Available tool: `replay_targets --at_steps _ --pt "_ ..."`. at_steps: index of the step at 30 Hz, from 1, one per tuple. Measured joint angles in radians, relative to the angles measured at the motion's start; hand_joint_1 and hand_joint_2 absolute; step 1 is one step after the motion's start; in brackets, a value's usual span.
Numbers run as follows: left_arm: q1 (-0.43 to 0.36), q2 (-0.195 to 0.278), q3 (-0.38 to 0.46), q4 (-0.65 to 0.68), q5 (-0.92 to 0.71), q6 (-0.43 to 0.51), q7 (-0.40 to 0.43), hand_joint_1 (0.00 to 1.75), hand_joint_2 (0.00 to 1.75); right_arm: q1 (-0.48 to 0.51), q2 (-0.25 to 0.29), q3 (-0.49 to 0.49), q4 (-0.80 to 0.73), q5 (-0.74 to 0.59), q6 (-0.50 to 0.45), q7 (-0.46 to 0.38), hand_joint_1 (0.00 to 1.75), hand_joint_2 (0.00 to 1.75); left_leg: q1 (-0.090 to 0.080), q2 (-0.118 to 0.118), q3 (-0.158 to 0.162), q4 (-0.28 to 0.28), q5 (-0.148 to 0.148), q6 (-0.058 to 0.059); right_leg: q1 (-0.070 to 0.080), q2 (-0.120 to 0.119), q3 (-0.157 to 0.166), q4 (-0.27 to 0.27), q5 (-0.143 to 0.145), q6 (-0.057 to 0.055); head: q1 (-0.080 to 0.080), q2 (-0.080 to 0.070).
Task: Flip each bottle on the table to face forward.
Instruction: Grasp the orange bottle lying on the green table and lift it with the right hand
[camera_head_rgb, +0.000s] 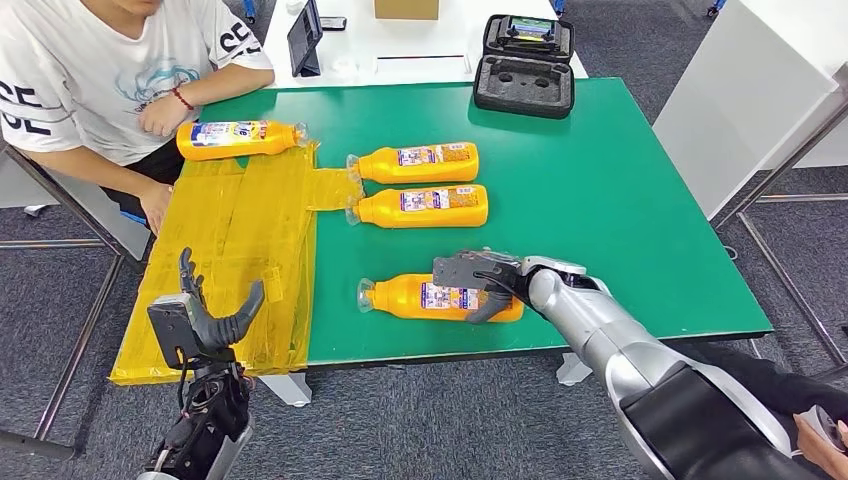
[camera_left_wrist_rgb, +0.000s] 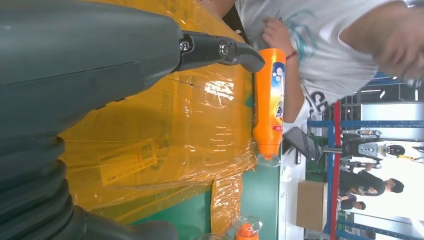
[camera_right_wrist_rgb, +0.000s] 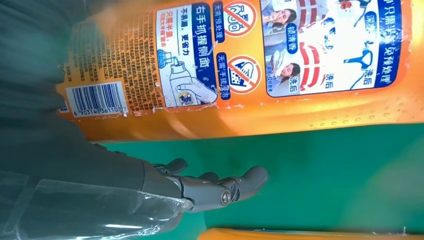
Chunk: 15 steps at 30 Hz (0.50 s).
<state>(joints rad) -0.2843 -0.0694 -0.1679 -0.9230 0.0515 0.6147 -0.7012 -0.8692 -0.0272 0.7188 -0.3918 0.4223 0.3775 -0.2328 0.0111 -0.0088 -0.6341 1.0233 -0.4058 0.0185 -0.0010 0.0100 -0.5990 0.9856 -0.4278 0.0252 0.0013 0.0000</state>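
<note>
A green rectangular tabletop (camera_head_rgb: 620, 200) carries four orange plastic bottles (camera_head_rgb: 418, 162) lying on their sides. Yellow taped sheeting (camera_head_rgb: 240, 260) covers its left part. A black foam case (camera_head_rgb: 524, 85) sits at the far edge.

My right hand (camera_head_rgb: 478, 283) sat at centre frame, palm down, fingers draped over the nearest bottle (camera_head_rgb: 440, 297), silver forearm entering from lower right. My left hand (camera_head_rgb: 205, 310) hovered lower left, fingers spread, holding nothing.

The right hand (camera_head_rgb: 478, 283) covers the near bottle's (camera_head_rgb: 440, 298) base; the person's (camera_head_rgb: 90, 70) head is cut off at upper left.
</note>
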Motion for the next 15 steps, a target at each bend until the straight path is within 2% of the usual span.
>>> replay_targets --at_steps 15 --pt "0.000 0.000 0.009 0.002 0.000 0.000 0.000 0.00 1.75 0.000 0.006 0.008 0.000 0.000 0.000 0.001 0.00 1.75 0.000 0.000 0.000 0.000 0.000 0.000 0.000 0.000 0.000 0.000 0.000 0.000 0.000 0.000"
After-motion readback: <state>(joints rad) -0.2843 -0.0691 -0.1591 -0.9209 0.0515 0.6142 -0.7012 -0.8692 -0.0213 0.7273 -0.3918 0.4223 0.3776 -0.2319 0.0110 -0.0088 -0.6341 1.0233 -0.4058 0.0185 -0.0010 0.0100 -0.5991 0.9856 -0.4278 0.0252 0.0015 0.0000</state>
